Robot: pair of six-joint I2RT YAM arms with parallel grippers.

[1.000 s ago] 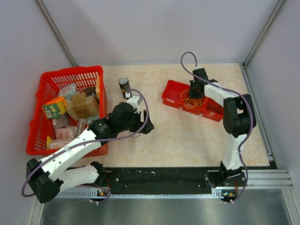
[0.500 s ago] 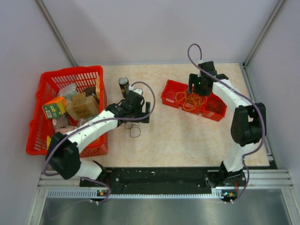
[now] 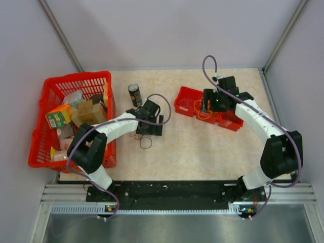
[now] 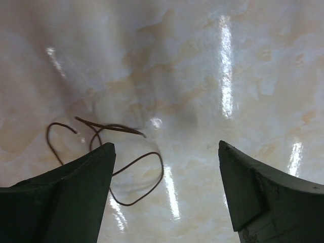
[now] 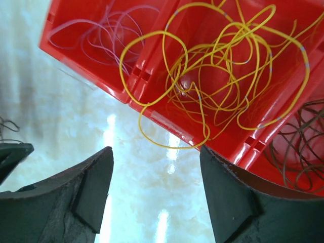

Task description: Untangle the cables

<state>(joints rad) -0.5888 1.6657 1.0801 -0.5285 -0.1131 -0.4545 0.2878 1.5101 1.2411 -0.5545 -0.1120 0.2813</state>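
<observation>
On the desk (image 3: 202, 147), seen from above, we find the cables in two places. A loose brown cable (image 3: 146, 143) lies on the bare surface just in front of the left tool (image 3: 148, 130). The others sit in a red tray (image 3: 183, 99) with three compartments on the right side, where the right tool (image 3: 208, 104) hangs over it. From that height we make out only a yellow-orange smudge in the tray. The overhead view alone also shows a red basket (image 3: 50, 88) full of boxes at the left edge and a dark can (image 3: 134, 93) standing between basket and tray.

The right wrist camera sorts the tray out for us. Yellow cables (image 5: 217, 66) fill the middle compartment in a loose tangle, with one loop spilling over the near rim. Pale cables (image 5: 106, 35) curl in the compartment at the upper left of that view, and a brown coil (image 5: 296, 147) lies in the one at the right. The right tool's fingers stand well apart with nothing between them, framing the tray's near rim and the desk beside it.

The left wrist camera shows what the top view blurs: the loose brown cable makes a few open loops flat on the desk, partly hidden behind one finger. The left tool is spread wide and grips nothing.
</observation>
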